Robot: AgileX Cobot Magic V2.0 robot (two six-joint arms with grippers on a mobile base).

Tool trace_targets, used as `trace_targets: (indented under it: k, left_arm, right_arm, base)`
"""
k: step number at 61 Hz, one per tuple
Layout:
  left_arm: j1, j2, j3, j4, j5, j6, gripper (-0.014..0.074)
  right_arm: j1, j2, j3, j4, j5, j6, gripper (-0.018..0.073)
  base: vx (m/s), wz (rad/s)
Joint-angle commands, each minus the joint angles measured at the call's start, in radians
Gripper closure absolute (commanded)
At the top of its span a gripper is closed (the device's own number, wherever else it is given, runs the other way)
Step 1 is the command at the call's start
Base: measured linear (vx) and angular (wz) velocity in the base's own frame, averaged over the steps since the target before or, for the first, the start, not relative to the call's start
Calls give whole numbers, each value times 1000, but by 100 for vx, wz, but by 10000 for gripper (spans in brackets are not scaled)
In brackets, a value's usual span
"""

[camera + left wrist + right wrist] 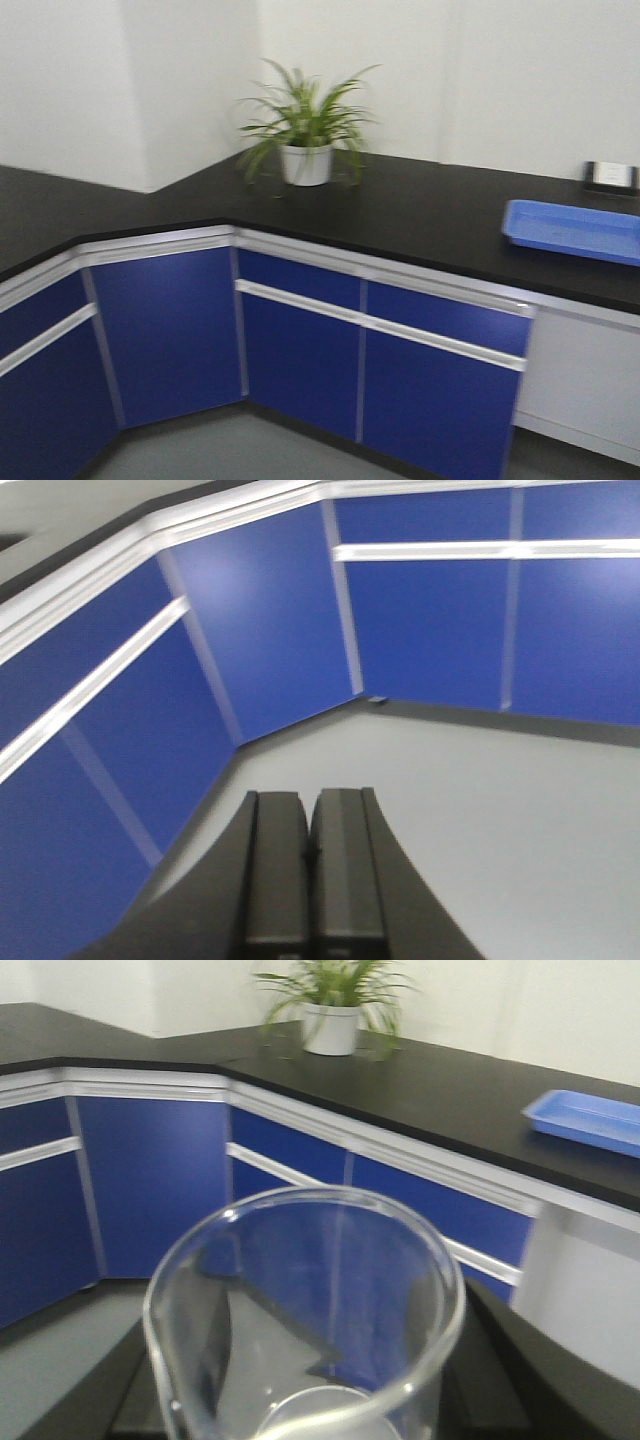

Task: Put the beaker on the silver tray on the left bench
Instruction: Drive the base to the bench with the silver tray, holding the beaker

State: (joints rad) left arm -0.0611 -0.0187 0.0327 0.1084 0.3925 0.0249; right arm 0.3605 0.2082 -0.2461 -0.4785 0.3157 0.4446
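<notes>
Landmark: potted plant (pixel 305 150), green leaves in a white pot, upright on the black top at the inner corner
Left desk (pixel 45 215): matte black top running away to the left of the plant, backed by a plain white wall (pixel 70 90); only part of it shows in the front view
Left pincer (pixel 310 810): lower than the plant, looking across the grey floor (pixel 480 810) towards the cupboards; its two dark fingers (pixel 275 870) lie pressed flat together with nothing between them
Cupboards (pixel 170 330): blue doors with white rails, under the desks on both sides of the plant, bending at the corner below it
Beaker (pixel 300 1300): clear glass, upright, on no desk, held in the air in front of and lower than the plant, out over the floor facing the cupboards; no contents show inside
Right pincer (pixel 315 1390): closed around the beaker's lower body, with a dark finger (pixel 500 1360) at each side of the glass
Right desk (pixel 430 215): black top running to the right of the plant
Blue tray (pixel 575 230): well to the right of the plant, flat on the right desk near its front edge
Wall socket (pixel 610 177): farthest right of the plant, at the wall just behind the blue tray
</notes>
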Motion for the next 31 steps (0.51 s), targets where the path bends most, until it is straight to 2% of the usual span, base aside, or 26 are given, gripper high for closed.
trace_targets:
  k: [1, 31]
  left_arm:
    - [-4, -8, 20, -2, -83, -2, 595]
    - [-4, -8, 20, -2, -83, -2, 595]
  right_arm:
    - [-7, 8, -32, -23, -76, -6, 571]
    - [-7, 8, -32, -23, -75, -6, 571]
  base:
    - [-29, 68]
    - [-21, 75]
